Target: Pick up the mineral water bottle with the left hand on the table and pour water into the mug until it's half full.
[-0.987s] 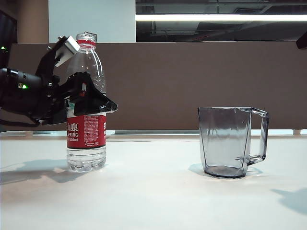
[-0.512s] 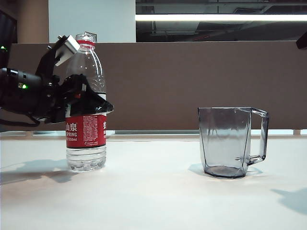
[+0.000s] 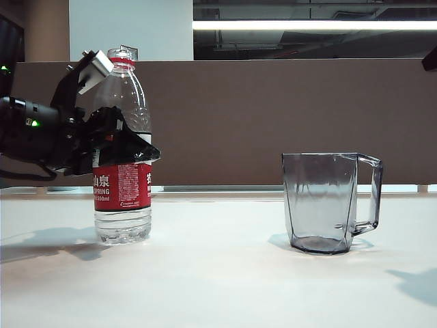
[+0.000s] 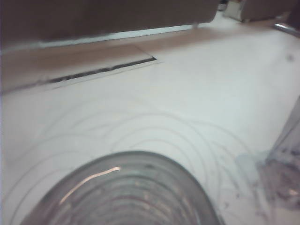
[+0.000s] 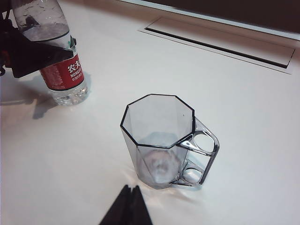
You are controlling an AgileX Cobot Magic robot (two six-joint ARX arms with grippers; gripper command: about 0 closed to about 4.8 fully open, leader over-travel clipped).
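Left gripper closing on the bottle; nothing poured yet.

Nearest, the empty mug (image 3: 332,202) stands on the table (image 3: 218,287), well apart from the bottle (image 3: 123,147), which stands upright on its base at the left. The left gripper (image 3: 113,133) has its fingers around the bottle's middle, apparently clamped on it. The right gripper (image 5: 127,206) is short of the mug, fingertips together. Lifting, tilting and half-filling remain.
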